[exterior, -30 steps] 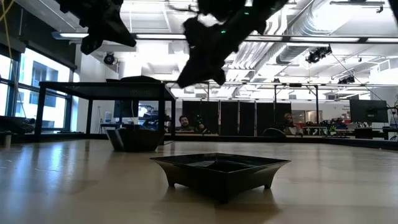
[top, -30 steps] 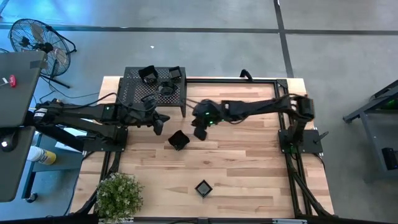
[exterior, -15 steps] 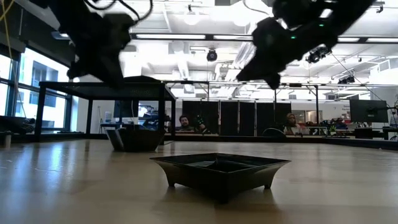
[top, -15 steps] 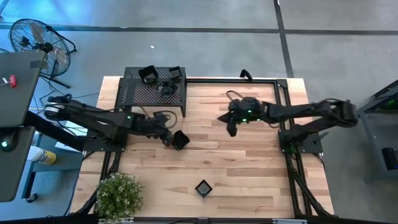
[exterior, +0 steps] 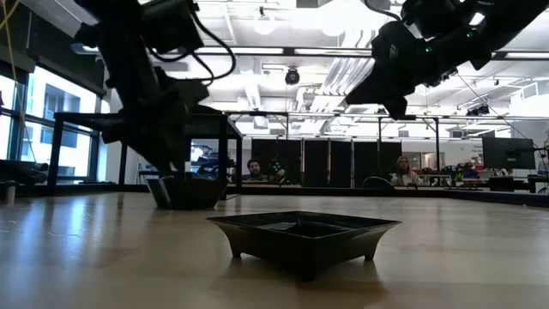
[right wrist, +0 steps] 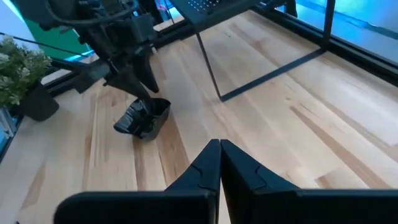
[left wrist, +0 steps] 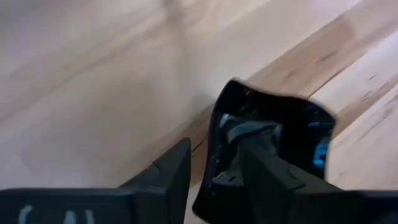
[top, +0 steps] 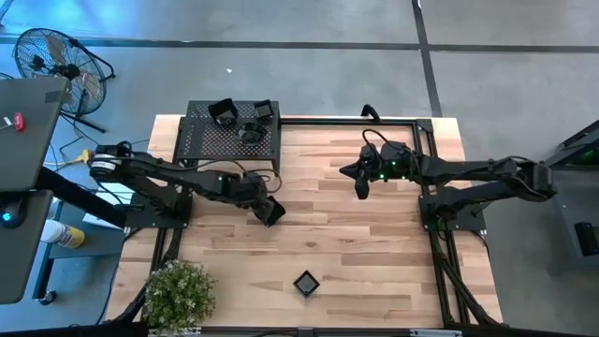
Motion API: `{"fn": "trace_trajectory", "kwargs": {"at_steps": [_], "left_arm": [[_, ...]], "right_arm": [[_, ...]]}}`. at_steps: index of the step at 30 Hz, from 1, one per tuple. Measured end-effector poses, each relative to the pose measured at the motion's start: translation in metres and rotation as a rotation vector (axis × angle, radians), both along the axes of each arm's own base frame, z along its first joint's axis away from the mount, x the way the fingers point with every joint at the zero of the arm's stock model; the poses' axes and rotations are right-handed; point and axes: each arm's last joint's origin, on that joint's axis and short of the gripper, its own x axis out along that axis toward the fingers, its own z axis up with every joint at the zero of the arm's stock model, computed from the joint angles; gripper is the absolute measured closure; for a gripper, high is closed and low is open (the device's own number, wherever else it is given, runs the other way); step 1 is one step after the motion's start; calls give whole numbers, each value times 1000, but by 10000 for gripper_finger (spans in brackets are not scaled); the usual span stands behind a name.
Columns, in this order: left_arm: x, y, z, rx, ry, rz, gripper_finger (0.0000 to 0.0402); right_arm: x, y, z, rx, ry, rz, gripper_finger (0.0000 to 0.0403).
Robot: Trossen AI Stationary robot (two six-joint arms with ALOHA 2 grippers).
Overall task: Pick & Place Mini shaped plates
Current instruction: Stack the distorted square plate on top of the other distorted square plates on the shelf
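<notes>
My left claw [top: 264, 208] is down at a small black dish [top: 271, 212] on the wooden table [top: 374, 253], just off the front corner of the black perforated shelf [top: 201, 140]. In my left wrist view one finger [left wrist: 171, 171] sits outside the dish [left wrist: 273, 140] and the other finger [left wrist: 267, 171] reaches inside it, with the glossy rim wall standing between them, so the claw straddles the rim; whether the fingers press on the wall I cannot tell. From my right wrist view that dish [right wrist: 144, 118] looks tipped on the boards under the left claw [right wrist: 140, 78]. In the low view the left claw [exterior: 163, 142] hangs right above the dish [exterior: 184, 190], which rests on the table. My right claw [top: 360, 183] hovers above bare boards, well apart from the left claw and off to its side, with its fingers [right wrist: 205, 168] pressed together on nothing. A second dish [top: 306, 282], square, lies flat near the front edge of the table, far from both claws; it fills the low view's foreground [exterior: 302, 233]. More dishes [top: 245, 117] sit on top of the shelf, behind my left claw. A potted plant [top: 178, 292] stands at the front corner on the left claw's side.
</notes>
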Motion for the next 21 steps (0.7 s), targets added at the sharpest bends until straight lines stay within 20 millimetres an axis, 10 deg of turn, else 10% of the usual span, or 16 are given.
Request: {"fn": "trace_trajectory", "kwargs": {"at_steps": [12, 21], "left_arm": [[5, -3, -18, -55, 94, -88, 386], [-4, 11, 72, -39, -32, -252, 398]], "right_arm": [[0, -1, 0, -18, 6, -6, 400], [0, -2, 0, -32, 8, -22, 400]]}}
